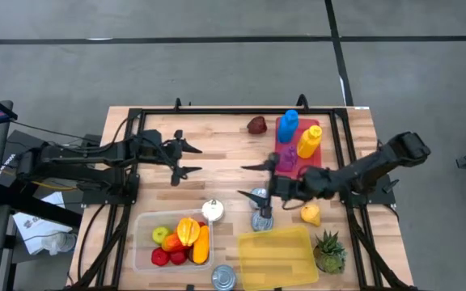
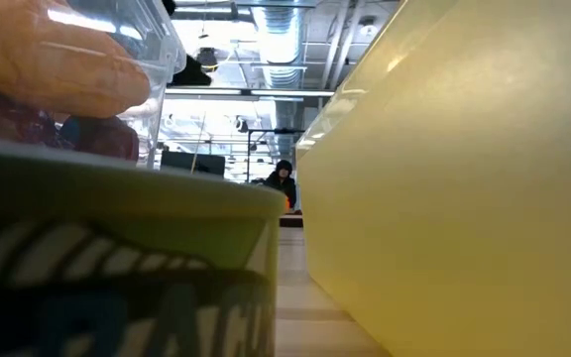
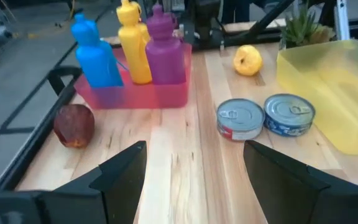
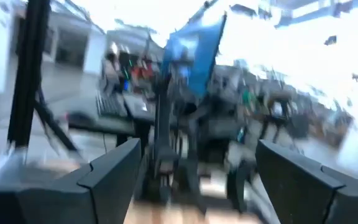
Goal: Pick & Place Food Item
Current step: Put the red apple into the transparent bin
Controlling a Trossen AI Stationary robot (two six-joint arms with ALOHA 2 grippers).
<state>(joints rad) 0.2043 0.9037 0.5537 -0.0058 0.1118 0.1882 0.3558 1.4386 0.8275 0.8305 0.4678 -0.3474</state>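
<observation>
My left gripper (image 1: 191, 158) is open over the table's left middle, its fingers pointing right, and it touches nothing. My right gripper (image 1: 252, 179) is open near the table's centre, just left of the top can (image 1: 259, 196), pointing left, holding nothing. A dark red fruit (image 1: 256, 124) lies on the wood near the far edge and shows again as the red fruit (image 3: 73, 124) in the left wrist view. A yellow fruit (image 1: 311, 213) lies right of the cans. A clear tub (image 1: 144, 222) near the near edge holds several coloured fruits.
A pink tray (image 1: 312, 153) holds blue, yellow and purple bottles. Two cans (image 3: 240, 119) stand together, and a third can (image 1: 223, 277) is at the near edge. There is also a yellow tub (image 1: 275, 257), a small plant (image 1: 328, 250) and a white round item (image 1: 213, 210). A person (image 2: 284, 183) sits far behind.
</observation>
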